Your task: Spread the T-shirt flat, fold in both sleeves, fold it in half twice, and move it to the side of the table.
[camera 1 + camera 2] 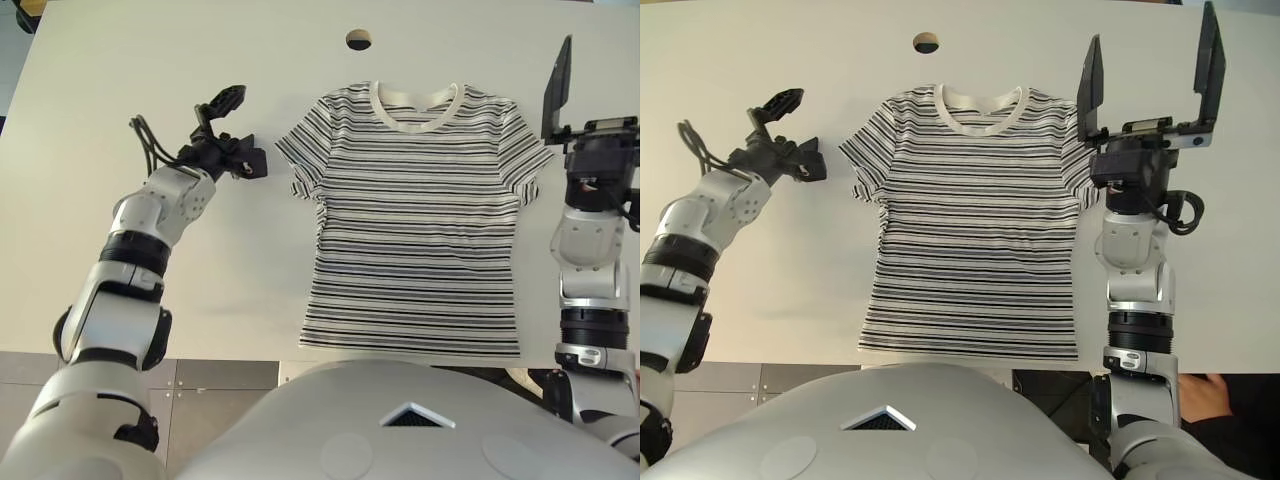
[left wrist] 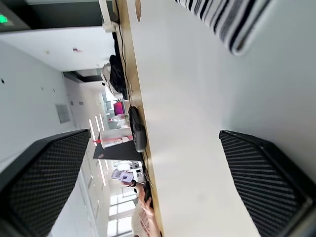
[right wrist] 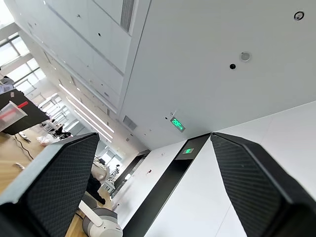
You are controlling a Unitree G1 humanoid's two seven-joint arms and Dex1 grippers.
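**At the table's middle: a flat shirt, and sleeve folds that could undo it**

Across the middle of the table (image 1: pixel 150 60) the T-shirt (image 1: pixel 415 215) lies spread, collar toward the far edge and hem just short of the near edge; a small round hole (image 1: pixel 358 39) sits in the tabletop beyond the collar. The spreading looks done, so the sleeve folds are probably next, and the risks lie there. The left sleeve (image 1: pixel 300 160) looks slightly curled under at its hem (a fold made over it would likely trap that crease); a pinch that takes too much cloth, or slides instead of lifting, could drag the whole body sideways on the smooth top and rumple it. With the hem so close to the near edge, a pull toward the robot might tip it over the side.

The left gripper (image 1: pixel 240 130) hangs low over the table just beside the left sleeve, not touching it, jaws wide apart and aimed roughly at the shirt. The right gripper (image 1: pixel 1152 40) is held high next to the right sleeve (image 1: pixel 525 150), fingers pointing up and away from the table, jaws also wide apart and empty; it would have to turn downward before any grasp, and a careless descent could land on the sleeve and bunch it.
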